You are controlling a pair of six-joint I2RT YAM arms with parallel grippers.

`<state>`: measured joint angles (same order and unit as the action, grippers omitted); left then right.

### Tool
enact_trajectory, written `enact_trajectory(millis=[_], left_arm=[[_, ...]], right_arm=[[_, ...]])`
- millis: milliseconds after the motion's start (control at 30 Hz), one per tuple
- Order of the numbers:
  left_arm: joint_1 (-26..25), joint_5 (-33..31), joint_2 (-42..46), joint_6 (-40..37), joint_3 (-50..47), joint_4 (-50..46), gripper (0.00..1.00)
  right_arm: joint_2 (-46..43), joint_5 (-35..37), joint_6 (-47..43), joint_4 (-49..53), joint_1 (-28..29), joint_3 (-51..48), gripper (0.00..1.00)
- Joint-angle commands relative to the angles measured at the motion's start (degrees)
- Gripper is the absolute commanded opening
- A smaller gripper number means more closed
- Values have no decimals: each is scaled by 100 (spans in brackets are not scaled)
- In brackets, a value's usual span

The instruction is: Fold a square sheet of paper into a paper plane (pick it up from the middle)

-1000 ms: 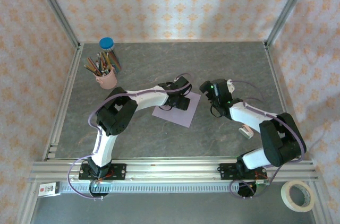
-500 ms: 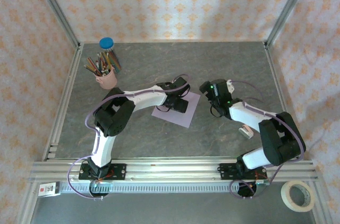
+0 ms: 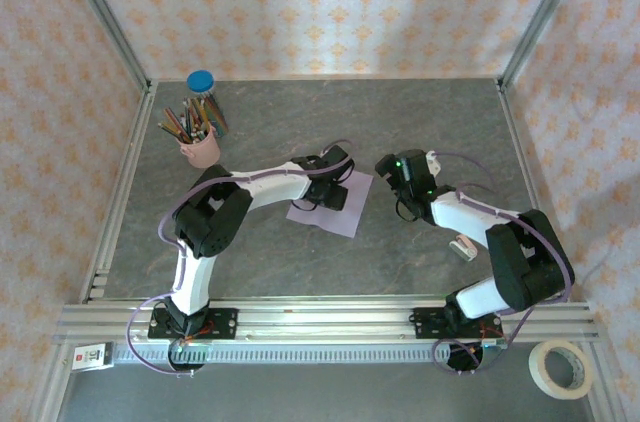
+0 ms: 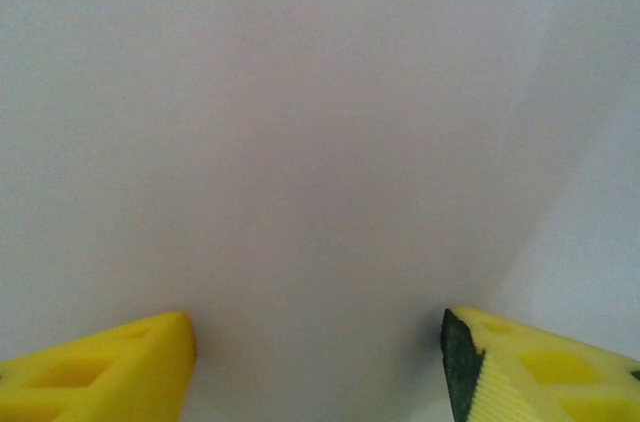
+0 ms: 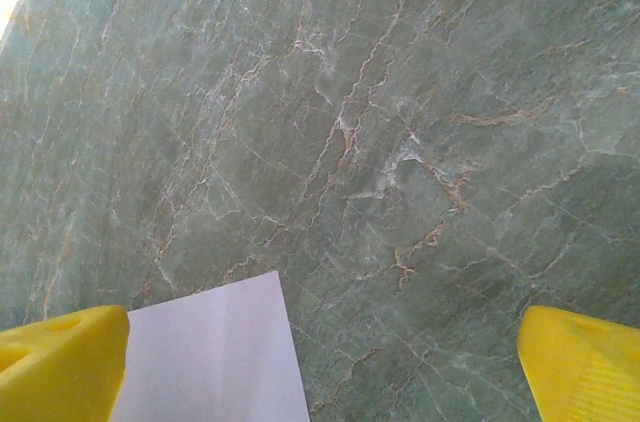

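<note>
Starting from my side of the table (image 3: 300,267), the left arm's elbow had swung nearer its base over the last second. That drew the left gripper (image 3: 333,192) slightly left across the middle of the sheet (image 3: 352,214). The sheet's right corner sat slightly further in than before, so I judged the paper was starting to bunch under the fingers, not lying dead flat. That would mean the centre pickup had begun but wasn't finished. In the left wrist view the yellow fingertips (image 4: 110,367) stood apart, part-way in, with lilac paper across the gap and a soft curved shadow on its right side. The jaws touched the sheet but hadn't pinched it. Just beside the sheet's right corner, the right gripper (image 5: 320,370) hung over bare table with its jaws spread wide and empty, and one paper corner showed by its left finger. Well beyond, at the far left, the pencil cup (image 3: 202,149) hadn't moved.
</note>
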<state>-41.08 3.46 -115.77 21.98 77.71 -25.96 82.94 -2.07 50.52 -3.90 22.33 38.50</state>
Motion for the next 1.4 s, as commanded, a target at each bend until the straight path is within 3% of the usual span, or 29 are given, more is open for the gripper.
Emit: enact_trajectory(millis=[0, 133, 333, 567, 800, 900, 1200, 1367], left_arm=[[80, 389, 13, 23, -256, -83, 61], [160, 468, 159, 2, -314, 32, 54], [467, 1060, 599, 45, -608, 516, 34], [1079, 2710, 1485, 567, -1160, 1677, 22], [1668, 4775, 1979, 1673, -2110, 3708, 22], [1835, 5253, 1987, 2105, -2370, 4388, 22], [1950, 5653, 1964, 2841, -2987, 5664, 23], [1970, 5587, 1882, 2658, -3013, 5361, 23]], right_arm=[[1, -29, 89, 115, -16, 52, 98], [-63, -229, 56, 154, -16, 70, 98], [-77, -857, -225, 101, -17, 173, 96], [-72, -1778, -433, -356, -18, 144, 92], [-322, -3057, -699, -1638, -68, -152, 91], [-358, -3662, -627, -2346, -96, -361, 92], [184, -4665, -683, -3167, -104, -564, 89], [501, -5234, -412, -3896, -104, -531, 71]])
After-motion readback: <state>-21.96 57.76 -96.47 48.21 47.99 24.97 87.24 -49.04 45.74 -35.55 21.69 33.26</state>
